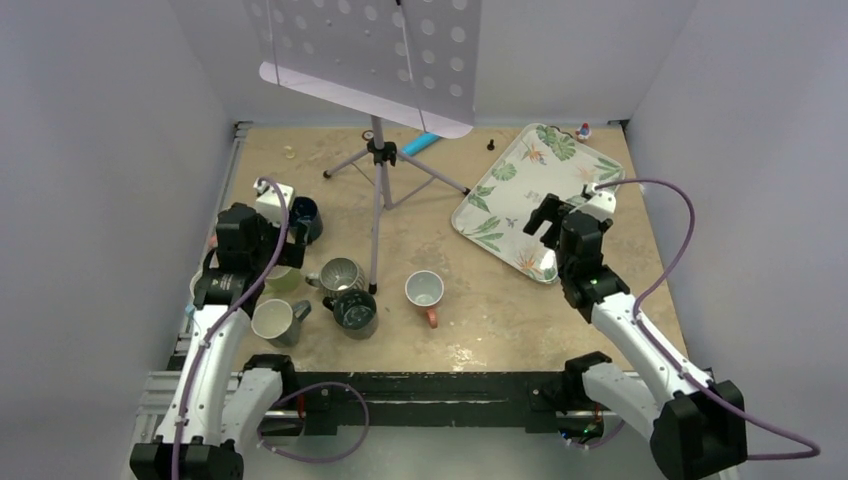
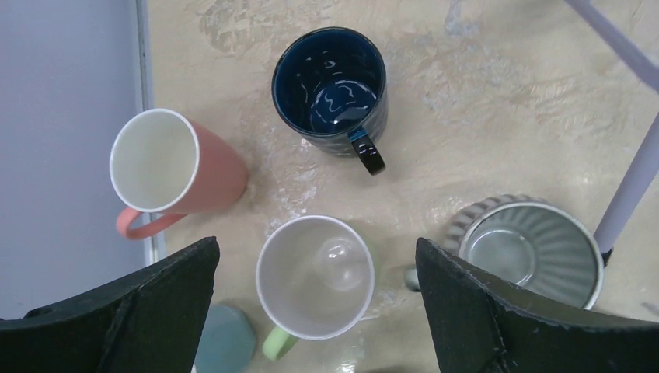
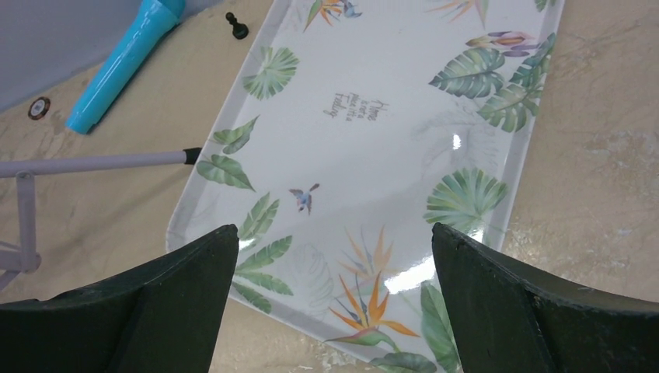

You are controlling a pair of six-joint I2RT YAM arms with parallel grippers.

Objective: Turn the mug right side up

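Grey walls box in a sandy table, with a music stand planted mid-table and a leaf-printed tray off to the right. Your right end effector hangs over that tray, fingers spread wide with nothing between them. Your left end effector hangs just as wide apart and empty over a cluster of mugs at the table's left side. Directly under it sits the white mug with the green handle, mouth up. It is close between a salmon mug and a ribbed grey mug, with a dark blue mug beyond. Every mouth you can see faces up, so you can judge the turn as likely done, though a blue-grey round beside it is too cropped to identify. Treat the mug as rigid, glazed, slick, chip-prone and moderately heavy. If you must grip it, pinch the wall at the rim, one finger inside, clear of the handle and the neighbours.
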